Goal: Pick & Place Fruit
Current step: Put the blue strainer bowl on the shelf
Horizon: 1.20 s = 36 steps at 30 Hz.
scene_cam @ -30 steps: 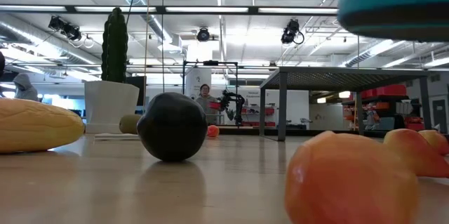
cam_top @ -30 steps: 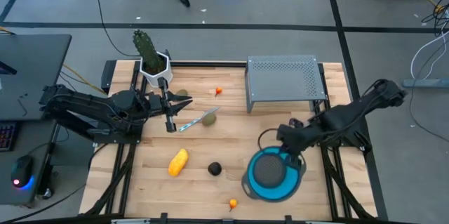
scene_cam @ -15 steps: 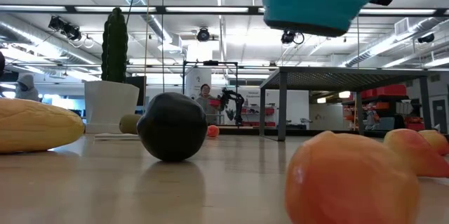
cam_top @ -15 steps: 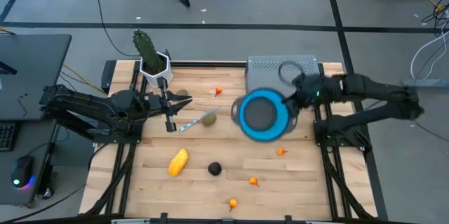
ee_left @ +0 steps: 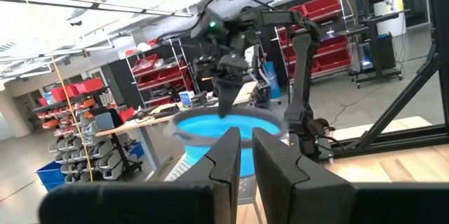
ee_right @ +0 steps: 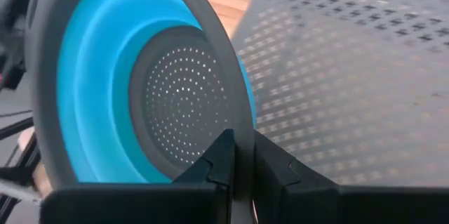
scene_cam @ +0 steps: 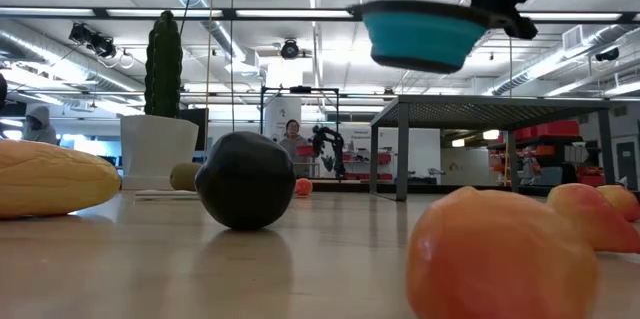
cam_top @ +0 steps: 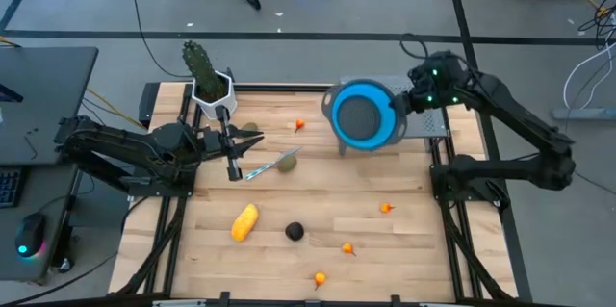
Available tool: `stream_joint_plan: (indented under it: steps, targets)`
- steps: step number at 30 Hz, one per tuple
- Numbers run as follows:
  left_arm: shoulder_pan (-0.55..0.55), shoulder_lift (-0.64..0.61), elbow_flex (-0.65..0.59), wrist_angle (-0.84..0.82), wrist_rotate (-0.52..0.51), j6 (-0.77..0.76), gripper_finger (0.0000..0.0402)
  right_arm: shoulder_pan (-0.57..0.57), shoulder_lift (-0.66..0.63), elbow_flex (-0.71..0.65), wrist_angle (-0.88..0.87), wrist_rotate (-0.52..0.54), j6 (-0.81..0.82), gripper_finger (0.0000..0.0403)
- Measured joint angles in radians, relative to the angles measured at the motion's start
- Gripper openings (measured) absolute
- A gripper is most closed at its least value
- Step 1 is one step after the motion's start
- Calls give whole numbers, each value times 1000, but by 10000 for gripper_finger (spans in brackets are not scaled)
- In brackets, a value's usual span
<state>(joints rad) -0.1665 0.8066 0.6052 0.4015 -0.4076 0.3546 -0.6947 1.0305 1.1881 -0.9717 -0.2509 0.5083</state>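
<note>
My right gripper [cam_top: 409, 105] is shut on a blue collapsible strainer bowl [cam_top: 361, 115] with a grey rim, held high over the left end of the grey perforated shelf [cam_top: 423, 119]. On the table lie the yellow oblong fruit [cam_top: 244, 221], the dark round one [cam_top: 295, 232], two olive ovals [cam_top: 287, 164] [cam_top: 249, 130] and several tiny orange ones [cam_top: 386, 208] [cam_top: 347, 247]. My left gripper [cam_top: 232, 167] waits slightly open near the knife [cam_top: 262, 169]. The low view shows the bowl [scene_cam: 425, 34] hanging in the air. My right gripper pinches the bowl's grey rim [ee_right: 242, 122] between its two fingers, on the bowl's right side. The fingers come at a slant from the table's right. The bowl is lifted clear and sits upright, its mouth upward, above the shelf.
A cactus in a white pot [cam_top: 204, 76] stands at the far left corner. The silver-bladed knife lies beside one olive oval. The shelf takes up the far right of the table. Bare wood [cam_top: 318, 191] shows in the middle, between the fruits.
My right gripper has carried the bowl from low over the table's near right part up and toward the far edge, until it hangs over the shelf. Two tiny orange fruits that the bowl hid from above now show on the table. The left arm kept still.
</note>
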Motion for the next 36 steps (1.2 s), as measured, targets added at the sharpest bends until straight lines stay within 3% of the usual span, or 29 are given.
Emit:
stream_joint_plan:
  steps: [14, 36]
  targets:
    - [0, 0, 0, 0, 0, 13, 45, -232, 72, 0, -41, -39, -125, 34]
    - [0, 0, 0, 0, 0, 17, 45, -250, 74, 0, -49, 9, -159, 34]
